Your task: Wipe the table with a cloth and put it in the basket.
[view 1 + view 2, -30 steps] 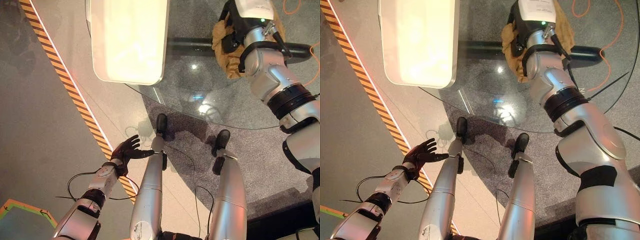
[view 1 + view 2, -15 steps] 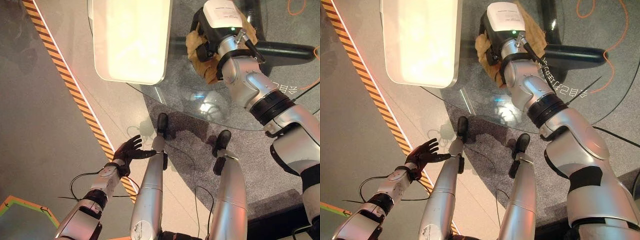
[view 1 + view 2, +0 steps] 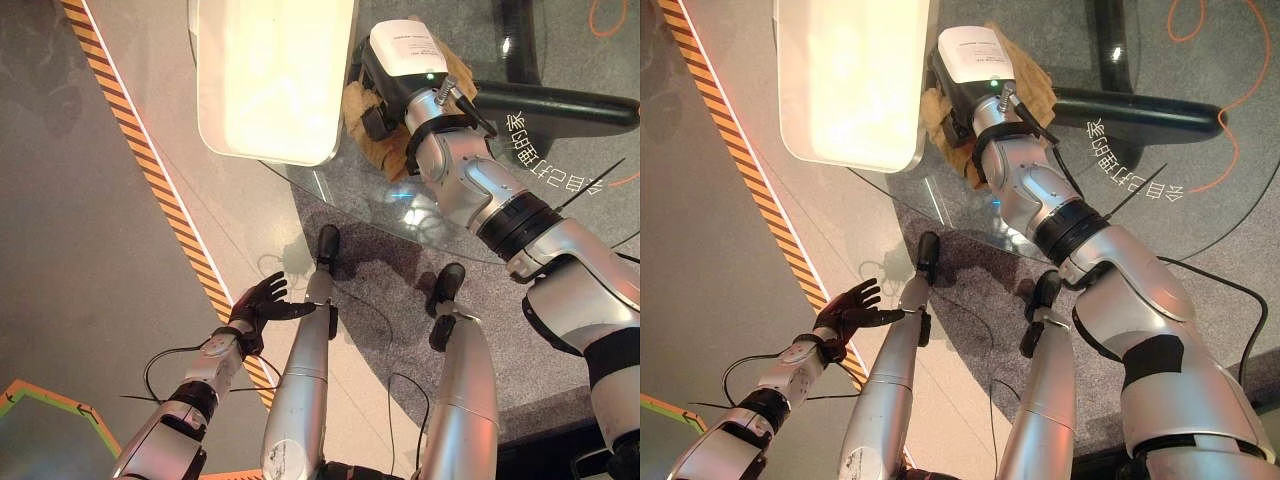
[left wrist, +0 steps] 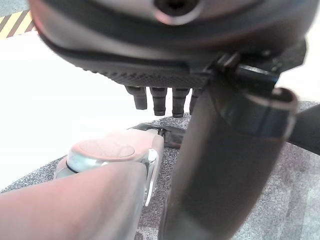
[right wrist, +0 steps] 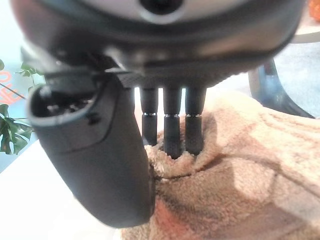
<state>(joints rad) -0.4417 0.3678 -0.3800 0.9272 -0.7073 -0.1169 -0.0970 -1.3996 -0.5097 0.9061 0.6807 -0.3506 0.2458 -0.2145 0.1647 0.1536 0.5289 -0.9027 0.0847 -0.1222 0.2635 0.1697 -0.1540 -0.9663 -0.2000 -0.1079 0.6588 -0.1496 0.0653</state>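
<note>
Right wrist view: right hand [image 5: 170, 125] pressing straight fingers into cloth [image 5: 240, 185]. Swept across glass table [image 3: 400, 215] toward its left edge; wiping underway, basket step pending.

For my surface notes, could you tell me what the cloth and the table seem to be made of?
Cloth: tan, fuzzy looped pile, likely terry or microfibre; the right hand presses straight fingers on it. Table: clear, glossy, probably glass, since the floor shows through and lights reflect.
</note>
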